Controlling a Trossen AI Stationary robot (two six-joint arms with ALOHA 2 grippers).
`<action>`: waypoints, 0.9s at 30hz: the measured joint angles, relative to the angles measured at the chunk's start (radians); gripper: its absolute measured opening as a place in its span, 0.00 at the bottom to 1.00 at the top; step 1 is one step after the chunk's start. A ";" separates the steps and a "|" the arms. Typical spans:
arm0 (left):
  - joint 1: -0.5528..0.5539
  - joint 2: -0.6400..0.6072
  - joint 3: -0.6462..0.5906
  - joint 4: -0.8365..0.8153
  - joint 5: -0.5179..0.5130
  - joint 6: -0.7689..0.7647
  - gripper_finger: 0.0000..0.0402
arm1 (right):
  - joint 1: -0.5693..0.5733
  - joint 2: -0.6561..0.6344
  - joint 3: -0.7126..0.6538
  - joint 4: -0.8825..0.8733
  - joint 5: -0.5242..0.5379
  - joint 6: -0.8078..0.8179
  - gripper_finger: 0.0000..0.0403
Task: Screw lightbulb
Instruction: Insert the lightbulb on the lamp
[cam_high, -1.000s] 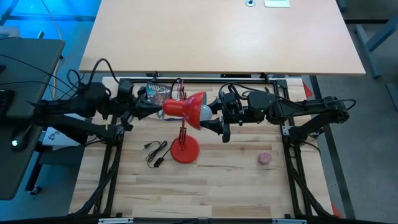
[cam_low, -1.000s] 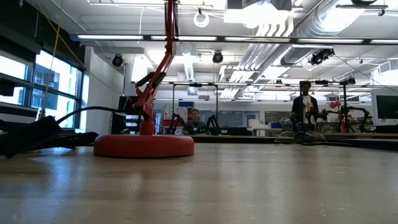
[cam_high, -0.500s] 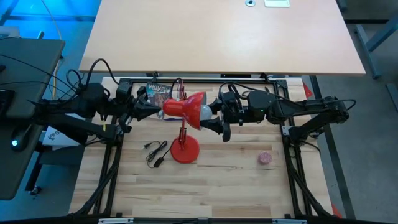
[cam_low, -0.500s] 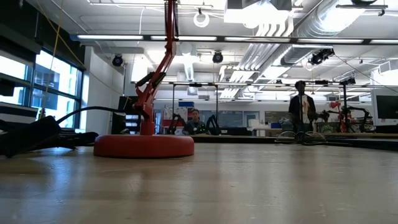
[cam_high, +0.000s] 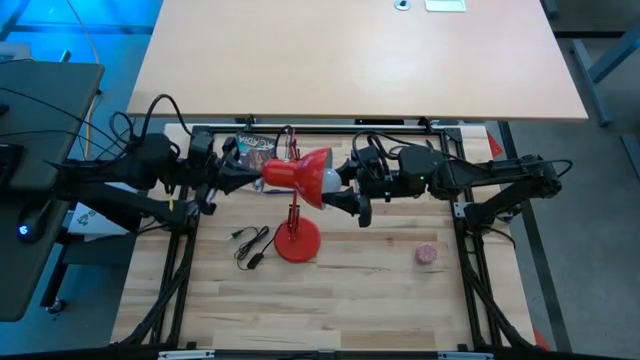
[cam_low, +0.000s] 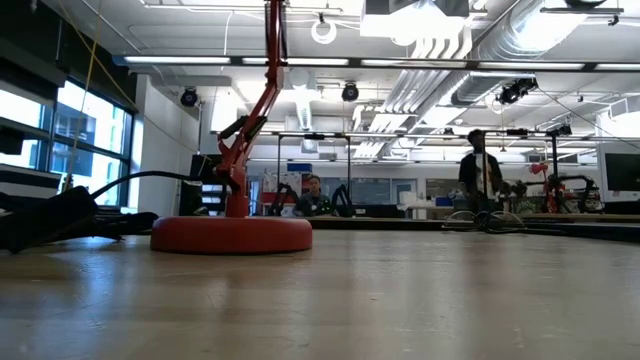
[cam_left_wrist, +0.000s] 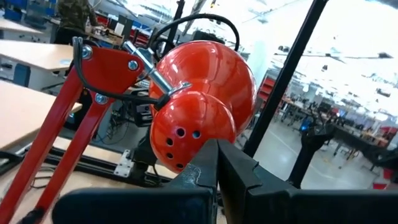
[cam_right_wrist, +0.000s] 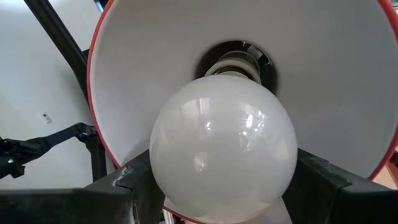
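The lightbulb (cam_right_wrist: 224, 146) sits in the socket inside the red lamp's shade (cam_high: 303, 172), at centre frame in the high view, between the two grippers. The right gripper (cam_high: 340, 186) clasps the bulb's globe, one finger (cam_right_wrist: 323, 186) on each side. The left gripper (cam_high: 252, 174), fingers pressed together, rests against the rear dome of the shade. Lower right on the table (cam_high: 380, 300) lies a small pink ball (cam_high: 427, 254), well apart.

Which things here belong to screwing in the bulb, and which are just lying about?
In the job:
- lightbulb, at the socket, between the right gripper's fingers
- red lamp, shade backed by the shut left gripper

Lying about:
- pink ball
- black cable and plug
- printed packet behind the lamp
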 joint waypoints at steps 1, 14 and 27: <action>0.000 0.002 0.000 0.000 0.005 0.013 0.00 | 0.000 -0.001 0.000 0.000 0.000 0.001 0.61; 0.000 0.007 0.001 -0.007 0.029 0.049 0.00 | 0.000 -0.001 0.000 -0.011 -0.003 0.071 0.61; 0.000 0.011 0.001 -0.012 0.032 0.117 0.00 | 0.000 -0.001 0.000 -0.004 0.001 0.292 0.61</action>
